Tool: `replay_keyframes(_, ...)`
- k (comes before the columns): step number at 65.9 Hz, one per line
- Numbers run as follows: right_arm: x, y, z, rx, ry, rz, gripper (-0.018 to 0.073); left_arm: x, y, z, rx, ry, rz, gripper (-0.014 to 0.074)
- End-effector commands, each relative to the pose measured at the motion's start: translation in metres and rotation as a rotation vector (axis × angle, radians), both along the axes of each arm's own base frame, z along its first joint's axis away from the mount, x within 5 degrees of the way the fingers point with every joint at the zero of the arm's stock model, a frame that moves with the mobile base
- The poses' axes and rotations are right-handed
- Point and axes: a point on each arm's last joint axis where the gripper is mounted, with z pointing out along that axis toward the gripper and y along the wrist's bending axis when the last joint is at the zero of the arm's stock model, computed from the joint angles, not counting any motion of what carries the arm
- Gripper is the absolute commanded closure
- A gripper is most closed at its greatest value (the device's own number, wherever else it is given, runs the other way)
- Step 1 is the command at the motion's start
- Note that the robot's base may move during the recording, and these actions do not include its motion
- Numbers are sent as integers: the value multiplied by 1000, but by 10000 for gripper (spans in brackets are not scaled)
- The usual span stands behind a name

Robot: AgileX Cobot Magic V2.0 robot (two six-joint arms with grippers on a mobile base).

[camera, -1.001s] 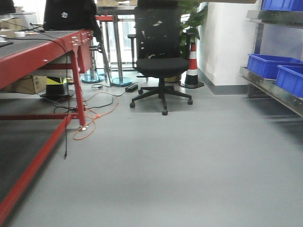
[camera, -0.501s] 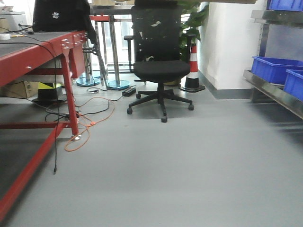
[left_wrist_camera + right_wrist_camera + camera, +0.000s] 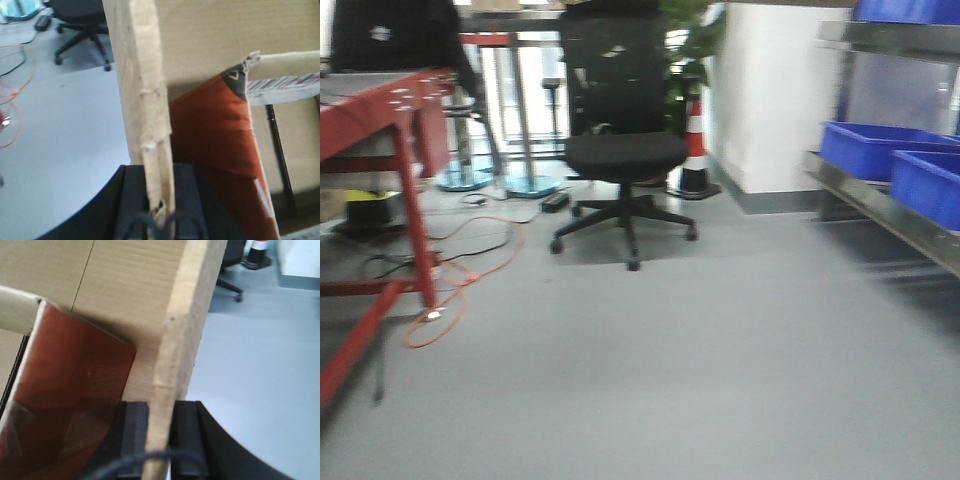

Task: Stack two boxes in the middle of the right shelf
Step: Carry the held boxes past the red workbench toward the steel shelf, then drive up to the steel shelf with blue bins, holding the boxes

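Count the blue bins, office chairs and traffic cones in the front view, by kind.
Blue bins: 3
Office chairs: 1
Traffic cones: 1
Total: 5

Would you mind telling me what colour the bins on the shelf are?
The bins are blue, best in the front-facing view.

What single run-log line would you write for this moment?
left gripper: shut on box wall | right gripper: shut on box wall | shelf: front right, holds blue bins | stacking: not done
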Motion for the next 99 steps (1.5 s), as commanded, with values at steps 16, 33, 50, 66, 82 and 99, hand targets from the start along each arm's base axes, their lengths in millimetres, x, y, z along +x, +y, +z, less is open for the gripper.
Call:
replay_keyframes(16,-4,-4,10,-1,-72,-10,712,-3,3,11,-13,-79,5,708)
replay_keyframes(33,-4,-4,10,-1,-72,-10,712,-3,3,11,-13,-79,5,708)
replay_keyframes(50,-4,-4,10,-1,-72,-10,712,-3,3,11,-13,-79,5,708)
replay_keyframes(66,-4,-4,10,-1,-72,-10,712,-3,3,11,-13,-79,5,708)
replay_keyframes(82,-4,-4,10,-1,-72,-10,712,-3,3,11,-13,-79,5,708)
replay_keyframes(99,-4,-4,10,-1,-72,-10,712,-3,3,11,-13,-79,5,708)
